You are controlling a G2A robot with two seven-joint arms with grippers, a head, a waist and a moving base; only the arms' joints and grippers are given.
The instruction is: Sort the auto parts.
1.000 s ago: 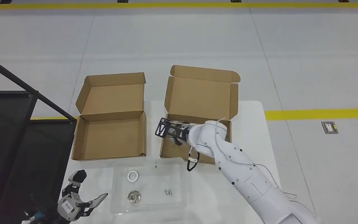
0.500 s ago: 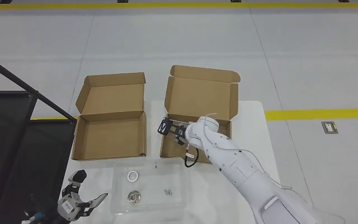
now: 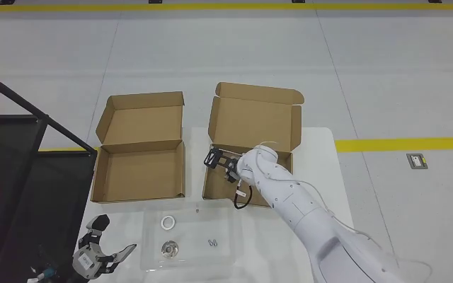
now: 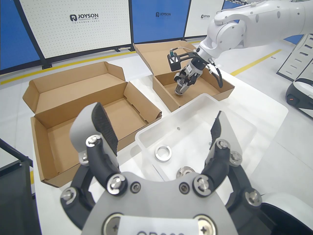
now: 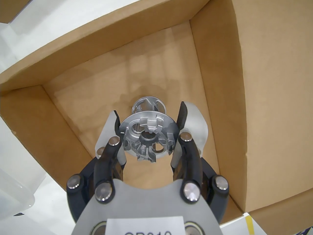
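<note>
Letting go of a grey metal hub part [image 5: 149,138] at its wide flange, the right pincer [image 5: 149,114] is opening on both sides of it, inside the right-hand cardboard box [image 5: 220,74]. The part's long axis runs from the pincer down toward the box floor, narrow end lowest. Whether that end touches the floor cannot be told. Judged step: set-down, with release already begun. The left pincer [image 4: 159,116] is spread wide and empty, near the clear tray [image 4: 203,95] on the desk [image 4: 256,113]. A ring [image 4: 163,153] and a flanged disc [image 4: 185,171] lie in the tray, unsorted, and the left arm is the nearer to them.
</note>
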